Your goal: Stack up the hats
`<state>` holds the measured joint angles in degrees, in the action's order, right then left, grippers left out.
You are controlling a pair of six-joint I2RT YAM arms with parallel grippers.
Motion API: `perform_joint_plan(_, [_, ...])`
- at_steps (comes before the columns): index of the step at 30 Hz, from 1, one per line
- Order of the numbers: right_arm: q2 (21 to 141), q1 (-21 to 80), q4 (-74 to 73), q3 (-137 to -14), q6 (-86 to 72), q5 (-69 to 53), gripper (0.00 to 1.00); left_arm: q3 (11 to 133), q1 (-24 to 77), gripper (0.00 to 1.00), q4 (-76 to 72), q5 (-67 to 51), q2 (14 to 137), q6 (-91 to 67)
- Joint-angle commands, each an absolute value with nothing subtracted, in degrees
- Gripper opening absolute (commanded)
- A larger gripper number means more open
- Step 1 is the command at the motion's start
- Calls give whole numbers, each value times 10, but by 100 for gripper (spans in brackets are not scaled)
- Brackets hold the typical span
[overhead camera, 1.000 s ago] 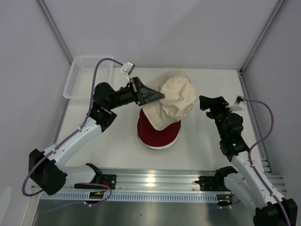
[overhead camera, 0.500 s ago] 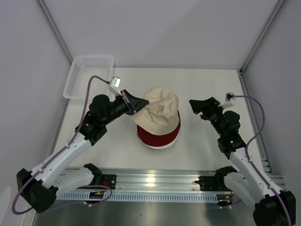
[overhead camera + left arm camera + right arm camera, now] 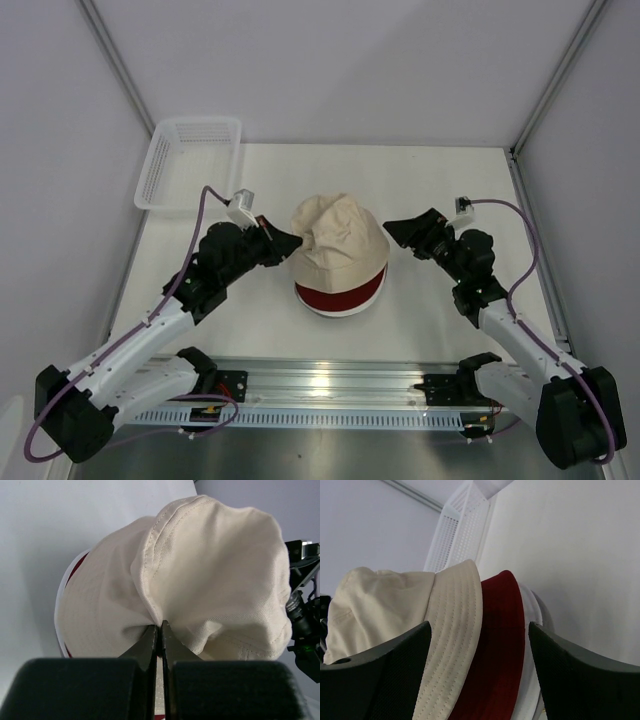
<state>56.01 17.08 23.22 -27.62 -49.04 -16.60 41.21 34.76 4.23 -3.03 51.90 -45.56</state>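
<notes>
A beige hat (image 3: pixel 338 240) sits crumpled on top of a dark red hat (image 3: pixel 345 292), whose brim shows beneath it at mid-table. My left gripper (image 3: pixel 296 240) is at the beige hat's left side, shut on a pinched fold of its crown (image 3: pixel 215 565). My right gripper (image 3: pixel 392 232) stands open just right of the stack, touching nothing. Between its fingers the right wrist view shows the layered brims: beige (image 3: pixel 450 630), dark red (image 3: pixel 497 645), white (image 3: pixel 530 645), and a grey edge (image 3: pixel 543 612) lowest.
A white mesh basket (image 3: pixel 190 160) stands at the far left corner of the table, also seen behind the stack in the right wrist view (image 3: pixel 462 535). Metal frame posts rise at the back corners.
My left gripper brought the beige hat down and toward the near side, settling it over the dark red hat. My right gripper moved left, closer to the stack.
</notes>
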Motion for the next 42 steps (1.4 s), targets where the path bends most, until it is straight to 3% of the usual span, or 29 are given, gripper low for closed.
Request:
perform_joint_plan(1, [566, 184, 276, -283, -509, -186, 81, 394, 357, 1, 36, -12, 511, -475])
perform_joint_plan(13, [517, 200, 261, -254, -650, -184, 80, 389, 387, 1, 11, -3, 506, -452])
perform_joint_plan(21, [521, 202, 265, -251, -664, -190, 59, 411, 419, 1, 11, 27, 512, -414])
perform_joint_plan(34, [515, 202, 231, -235, -702, -229, 58, 429, 473, 1, 25, 109, 515, -382])
perform_joint_plan(37, [490, 200, 216, -239, -692, -219, 49, 432, 480, 1, 29, 118, 519, -375])
perform_joint_plan(39, [482, 198, 217, -236, -687, -209, 25, 433, 483, 3, 32, 119, 519, -371])
perform_joint_plan(40, [482, 197, 216, -236, -680, -207, 7, 434, 483, 10, 35, 120, 519, -370])
perform_joint_plan(41, [483, 197, 212, -237, -677, -206, 0, 435, 483, 15, 46, 123, 518, -370])
perform_joint_plan(42, [489, 196, 212, -237, -673, -208, 0, 436, 483, 18, 53, 142, 512, -375])
